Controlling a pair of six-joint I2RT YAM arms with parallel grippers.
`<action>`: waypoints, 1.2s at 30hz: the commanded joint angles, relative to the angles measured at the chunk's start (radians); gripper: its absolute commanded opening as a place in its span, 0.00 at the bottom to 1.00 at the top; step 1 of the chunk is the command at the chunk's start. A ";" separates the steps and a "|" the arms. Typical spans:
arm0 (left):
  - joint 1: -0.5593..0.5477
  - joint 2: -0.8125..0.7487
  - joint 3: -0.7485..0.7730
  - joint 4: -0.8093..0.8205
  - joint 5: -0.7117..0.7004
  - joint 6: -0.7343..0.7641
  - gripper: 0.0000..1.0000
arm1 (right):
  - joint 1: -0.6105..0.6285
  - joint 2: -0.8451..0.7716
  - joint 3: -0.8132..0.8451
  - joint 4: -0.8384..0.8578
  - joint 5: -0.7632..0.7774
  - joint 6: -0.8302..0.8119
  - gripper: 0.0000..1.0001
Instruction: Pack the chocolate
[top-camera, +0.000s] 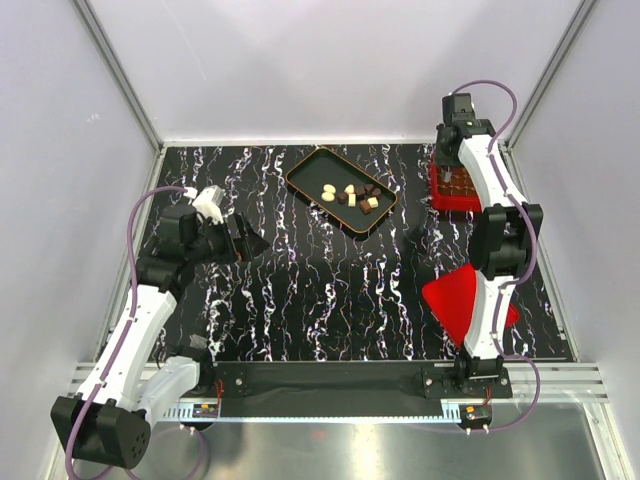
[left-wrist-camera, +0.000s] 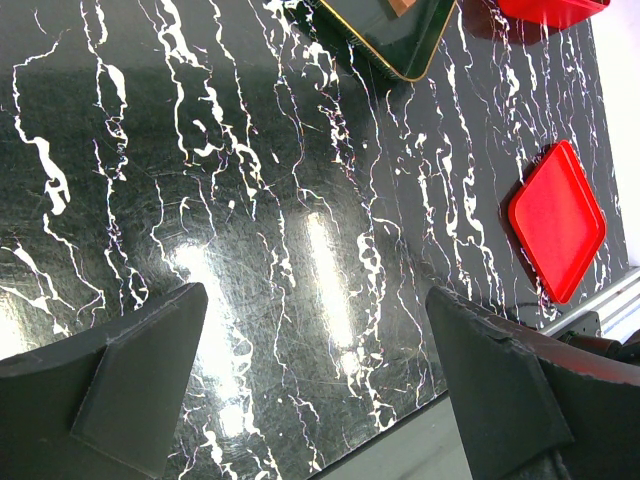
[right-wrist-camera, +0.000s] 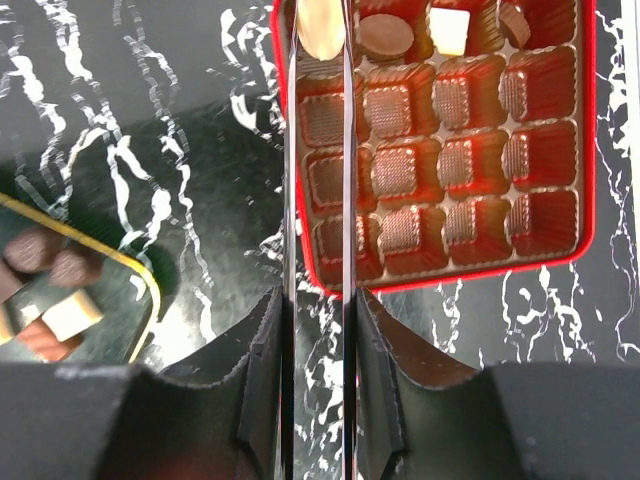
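Several chocolates (top-camera: 355, 197) lie in the black orange-rimmed tray (top-camera: 310, 165), and some of these chocolates (right-wrist-camera: 60, 300) show in the right wrist view. My right gripper (right-wrist-camera: 318, 295) is shut on thin metal tongs (right-wrist-camera: 345, 150). The tong tips pinch a cream oval chocolate (right-wrist-camera: 320, 25) over the far-left corner cell of the red gridded box (right-wrist-camera: 585, 150). In the same far row sit a dark round chocolate (right-wrist-camera: 385, 35), a cream square one (right-wrist-camera: 449, 28) and a brown one (right-wrist-camera: 515, 22). My left gripper (left-wrist-camera: 315, 300) hangs open over bare table, holding nothing.
The flat red lid (top-camera: 450, 300) lies at the near right, partly under my right arm, and the lid (left-wrist-camera: 557, 220) also shows in the left wrist view. The red box (top-camera: 450, 195) stands against the right rear. White walls and metal rails enclose the marbled table (top-camera: 320, 300).
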 joint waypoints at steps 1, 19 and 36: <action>0.001 0.000 -0.003 0.036 -0.003 0.017 0.99 | -0.025 0.027 0.090 0.005 0.013 -0.029 0.35; 0.002 0.017 0.005 0.038 0.000 0.017 0.99 | -0.032 0.058 0.117 -0.009 -0.023 -0.017 0.49; 0.001 -0.005 -0.003 0.036 -0.003 0.017 0.99 | 0.171 -0.215 -0.142 0.049 -0.179 0.037 0.49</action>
